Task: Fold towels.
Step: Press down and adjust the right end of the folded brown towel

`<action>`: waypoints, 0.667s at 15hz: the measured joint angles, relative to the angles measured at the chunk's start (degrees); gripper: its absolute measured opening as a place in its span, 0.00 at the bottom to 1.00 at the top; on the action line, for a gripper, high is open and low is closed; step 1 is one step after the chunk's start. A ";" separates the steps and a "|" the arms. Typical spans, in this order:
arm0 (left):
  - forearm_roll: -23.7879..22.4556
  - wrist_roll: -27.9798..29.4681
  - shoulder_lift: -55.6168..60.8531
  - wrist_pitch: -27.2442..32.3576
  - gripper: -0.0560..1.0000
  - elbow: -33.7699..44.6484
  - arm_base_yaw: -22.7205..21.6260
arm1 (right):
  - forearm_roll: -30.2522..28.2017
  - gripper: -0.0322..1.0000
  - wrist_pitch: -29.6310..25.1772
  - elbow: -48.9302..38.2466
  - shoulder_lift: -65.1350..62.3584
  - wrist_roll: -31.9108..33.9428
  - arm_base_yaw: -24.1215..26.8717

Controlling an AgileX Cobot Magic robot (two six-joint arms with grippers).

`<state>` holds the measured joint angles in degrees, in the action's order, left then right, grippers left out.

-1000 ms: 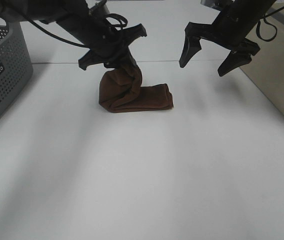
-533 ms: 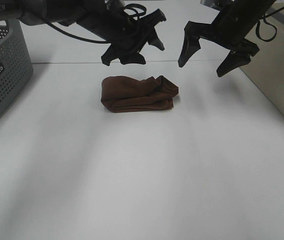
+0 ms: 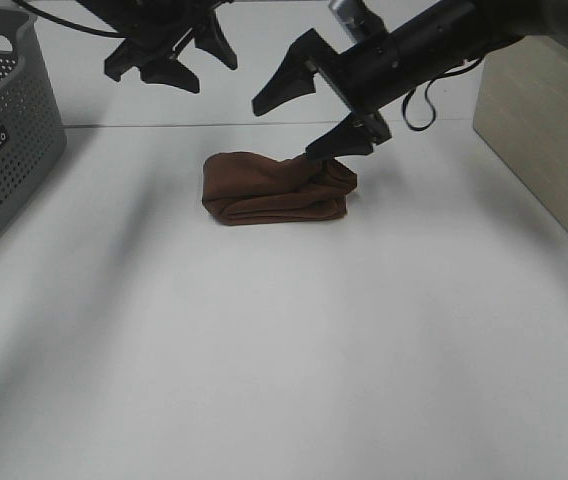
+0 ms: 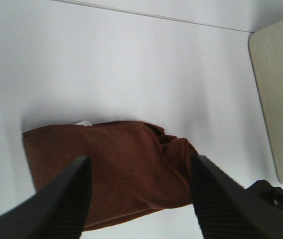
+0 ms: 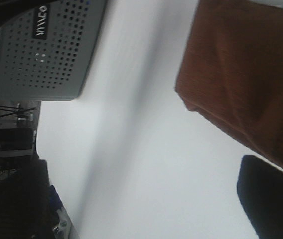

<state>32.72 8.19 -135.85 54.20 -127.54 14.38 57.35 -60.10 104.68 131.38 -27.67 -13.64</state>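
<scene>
A brown towel (image 3: 274, 188) lies folded in a thick bundle on the white table (image 3: 284, 340). My left gripper (image 3: 169, 62) is open and empty, raised behind and to the left of the towel. In the left wrist view the towel (image 4: 116, 164) lies below. My right gripper (image 3: 299, 125) is open and reaches across to the towel's right end. Its lower fingertip (image 3: 326, 150) is at the top of the bunched end. The right wrist view shows the towel (image 5: 246, 84) close up, with one finger (image 5: 271, 199) beside it.
A grey perforated basket (image 3: 4, 140) stands at the left edge and also shows in the right wrist view (image 5: 42, 45). A beige box (image 3: 549, 130) stands at the right and also shows in the left wrist view (image 4: 281, 89).
My left gripper let go of the towel's lifted end, which dropped over into a fold, then drew back up and left. My right gripper swung left to the towel's right end.
</scene>
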 joint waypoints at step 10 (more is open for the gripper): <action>-0.97 -1.49 0.00 3.04 0.59 -0.06 -2.46 | -2.52 0.96 10.08 2.01 7.33 6.25 0.69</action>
<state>31.74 6.70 -135.85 57.24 -127.60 11.92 54.83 -50.02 106.68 138.71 -21.43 -12.95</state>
